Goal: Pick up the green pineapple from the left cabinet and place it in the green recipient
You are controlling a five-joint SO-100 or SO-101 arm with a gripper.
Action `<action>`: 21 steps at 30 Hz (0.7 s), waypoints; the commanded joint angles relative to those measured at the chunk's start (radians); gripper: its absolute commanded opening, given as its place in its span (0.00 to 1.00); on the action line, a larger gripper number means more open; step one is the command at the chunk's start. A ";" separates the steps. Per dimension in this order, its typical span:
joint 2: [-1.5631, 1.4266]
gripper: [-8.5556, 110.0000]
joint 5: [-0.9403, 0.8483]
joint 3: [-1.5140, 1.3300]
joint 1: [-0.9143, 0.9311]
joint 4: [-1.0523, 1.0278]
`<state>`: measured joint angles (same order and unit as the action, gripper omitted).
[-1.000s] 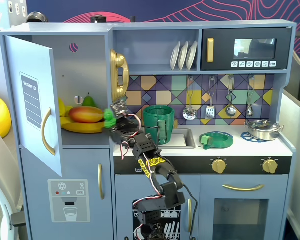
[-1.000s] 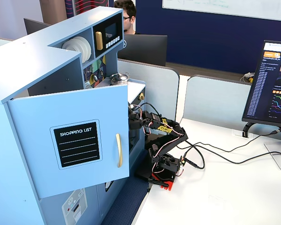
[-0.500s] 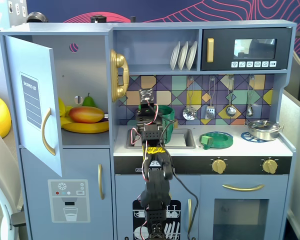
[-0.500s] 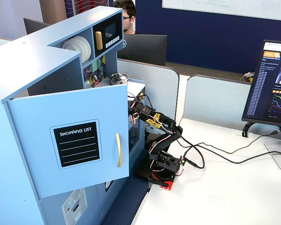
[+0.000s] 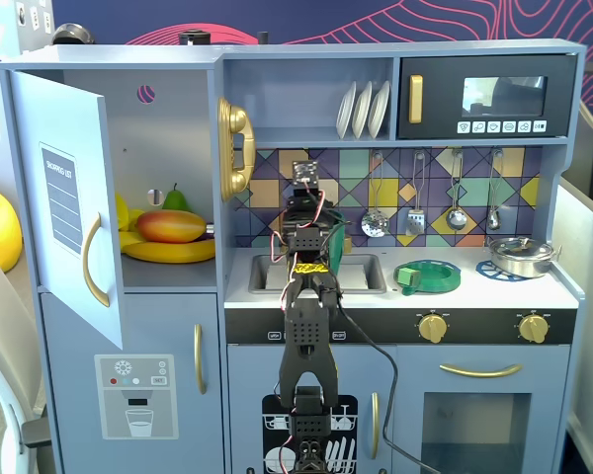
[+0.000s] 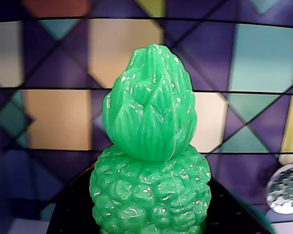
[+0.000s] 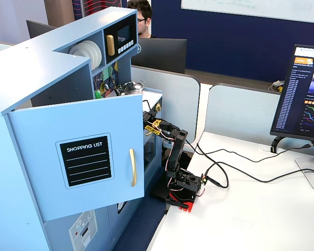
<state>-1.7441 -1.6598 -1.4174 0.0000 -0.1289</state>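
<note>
The hinged grey-blue cabinet door with the shopping list label (image 5: 64, 202) stands swung wide, leaving the compartment mouth unblocked. Inside, an orange-red mango (image 5: 171, 226) and yellow bananas (image 5: 168, 251) fill the shelf. A gold telephone handset (image 5: 235, 148) projects from the dividing wall. Counter (image 5: 474, 292) right of the sink carries a flat green ring dish (image 5: 427, 276) and a steel pan (image 5: 521, 256). Hanging utensils (image 5: 376, 219) line the tiled backsplash.

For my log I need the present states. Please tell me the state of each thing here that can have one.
left cabinet door: swung open.
green pineapple: upright, close before the wrist camera, its base between the gripper's black fingers.
mango: lying on the cabinet shelf.
microwave: door closed.
plates: standing on edge in the rack.
gripper: over the sink; closed on the green pineapple.
</note>
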 commanded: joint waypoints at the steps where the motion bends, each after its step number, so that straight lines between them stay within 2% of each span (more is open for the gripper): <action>1: 0.017 0.07 0.009 0.103 0.018 0.017; 4: 0.032 0.08 -0.006 0.103 0.029 0.017; 8: 0.035 0.31 0.094 0.106 0.038 0.032; 11: 0.032 0.39 0.100 0.095 0.043 0.035; 14: 0.026 0.43 0.101 0.077 0.048 0.034; 21: -0.035 0.42 0.115 0.020 0.040 0.054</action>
<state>-1.6997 -1.5585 -1.3913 0.0337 -0.1273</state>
